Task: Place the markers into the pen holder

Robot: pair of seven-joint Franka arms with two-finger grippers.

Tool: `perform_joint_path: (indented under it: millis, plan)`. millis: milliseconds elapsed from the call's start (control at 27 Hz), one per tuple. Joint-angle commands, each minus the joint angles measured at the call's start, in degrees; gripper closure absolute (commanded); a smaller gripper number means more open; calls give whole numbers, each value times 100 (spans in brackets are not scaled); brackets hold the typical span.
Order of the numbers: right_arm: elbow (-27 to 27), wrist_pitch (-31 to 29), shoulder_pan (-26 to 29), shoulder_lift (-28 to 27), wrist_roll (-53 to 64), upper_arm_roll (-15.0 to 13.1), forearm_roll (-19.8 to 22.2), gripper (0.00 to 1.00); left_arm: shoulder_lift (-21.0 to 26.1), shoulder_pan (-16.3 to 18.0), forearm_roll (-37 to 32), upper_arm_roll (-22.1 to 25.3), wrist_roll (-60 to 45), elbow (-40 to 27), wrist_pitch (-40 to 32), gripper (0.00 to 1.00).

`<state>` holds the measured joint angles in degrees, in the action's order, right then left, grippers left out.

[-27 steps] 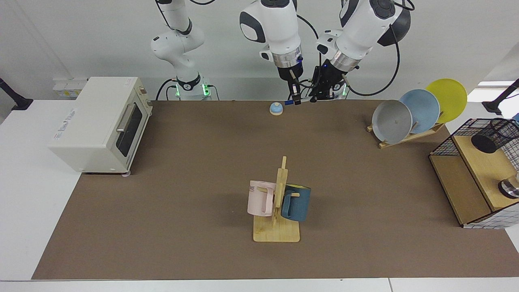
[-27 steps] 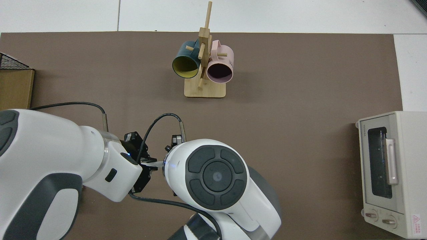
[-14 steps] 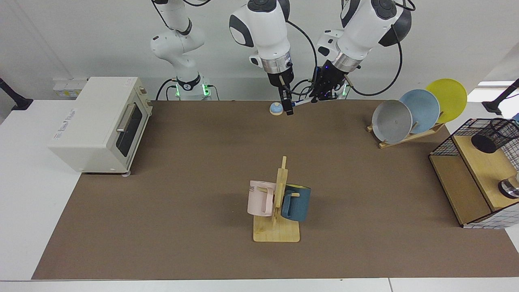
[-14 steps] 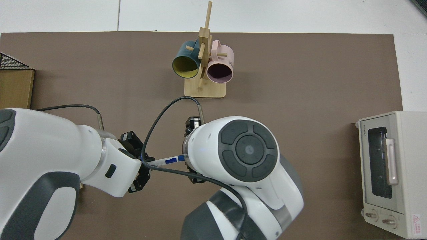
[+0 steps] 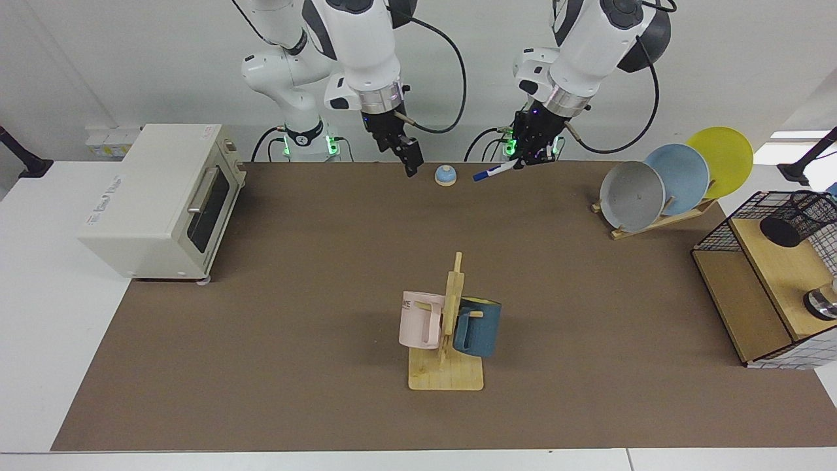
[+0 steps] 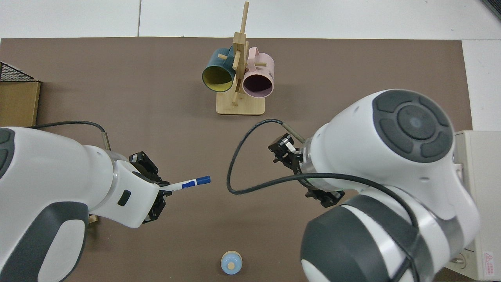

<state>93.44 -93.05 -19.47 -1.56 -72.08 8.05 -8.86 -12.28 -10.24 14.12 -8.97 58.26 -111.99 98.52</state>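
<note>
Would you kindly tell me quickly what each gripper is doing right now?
Left gripper: closed on the marker, held above the table's far edge.
Right gripper: holding nothing, near the far edge; open.

The facing view looks from across the table, high and angled down, taking in the whole brown mat (image 5: 294, 294). The top view looks straight down, closer, turned opposite; both share the mug rack (image 5: 446, 366) (image 6: 240, 105) at centre.
</note>
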Motion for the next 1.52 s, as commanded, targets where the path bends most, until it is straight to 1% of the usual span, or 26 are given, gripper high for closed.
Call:
perform_joint_path:
  millis: [0,111,259,444,555,703,850,924,1035,1146,1331,1479]
  plan:
    - [499,138,434,498,2125,57,236,0,-178,-13,-531,80,-157,10,-201,100]
    - [561,225,558,665,2873,48,384,0,-205,-13,-971,80,-368,115,-377,100]
    - [552,279,628,709,3629,39,631,0,-205,49,-1402,159,-465,265,-605,100]
    - [517,226,874,709,4771,39,956,0,-187,84,-2376,168,-395,414,-764,100]
    - [473,182,1146,692,5440,39,1000,0,-187,93,-2808,176,-377,432,-773,100]
    - [456,173,1480,630,6021,39,1027,0,-161,75,-3475,255,-369,563,-790,100]
    - [9,225,1832,437,6320,48,1071,0,-99,110,-3986,308,-342,774,-799,100]
    - [-264,304,1946,253,6443,48,1071,0,-99,137,-4048,483,-264,810,-817,100]
    - [-432,384,2052,138,6549,48,1062,0,-82,172,-4136,616,61,1020,-825,100]
    - [-598,515,2096,68,6610,48,1036,0,-73,163,-4513,651,325,1091,-852,100]
    - [-1213,902,2087,-283,6707,57,1018,0,-73,172,-4979,660,387,1100,-905,100]
    - [-1390,1017,2052,-372,6716,74,1027,0,-73,224,-5305,712,387,1100,-957,100]
